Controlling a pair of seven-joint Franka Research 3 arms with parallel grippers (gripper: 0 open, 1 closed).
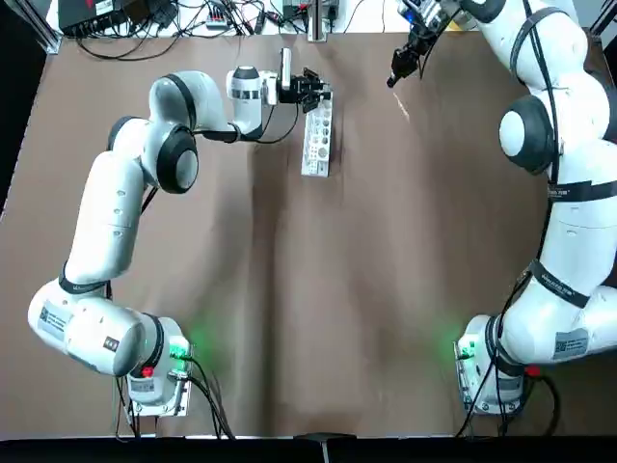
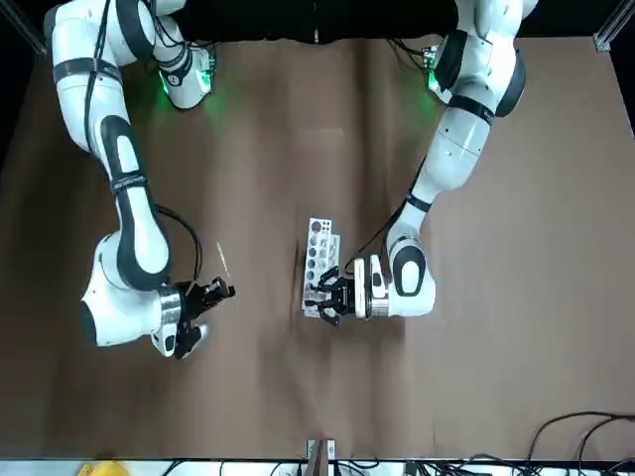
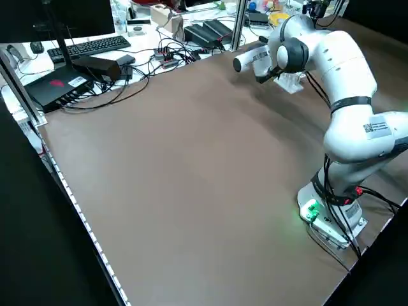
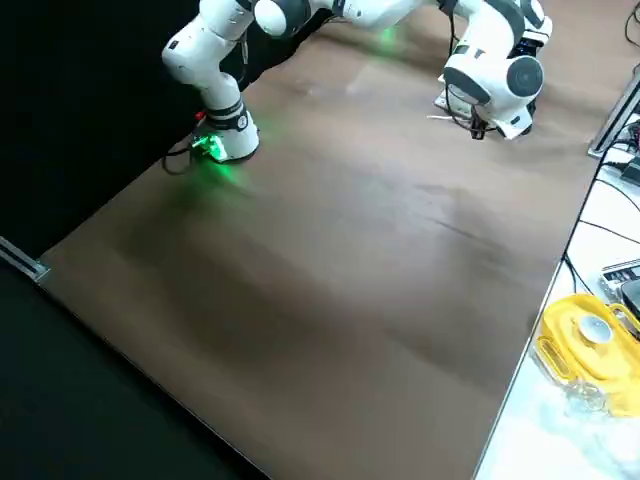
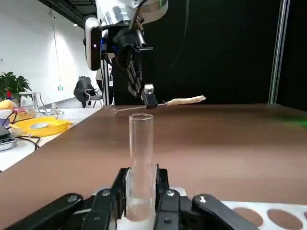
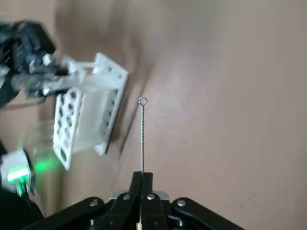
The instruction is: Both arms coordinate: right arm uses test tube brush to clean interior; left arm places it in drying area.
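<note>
The white holed rack [image 1: 317, 140] lies on the brown bench [image 1: 386, 289], far from the arm bases. The left hand [image 5: 140, 201] sits at the rack's far end, fingers pinched on a clear test tube [image 5: 141, 165] that stands upright there. The right hand [image 6: 142, 184], to the rack's right and well apart from it, is clamped on the wire handle of the test tube brush [image 6: 142, 136]. Bare bench lies between them. Cables and boxes [image 1: 193, 14] crowd the edge beyond the rack.
</note>
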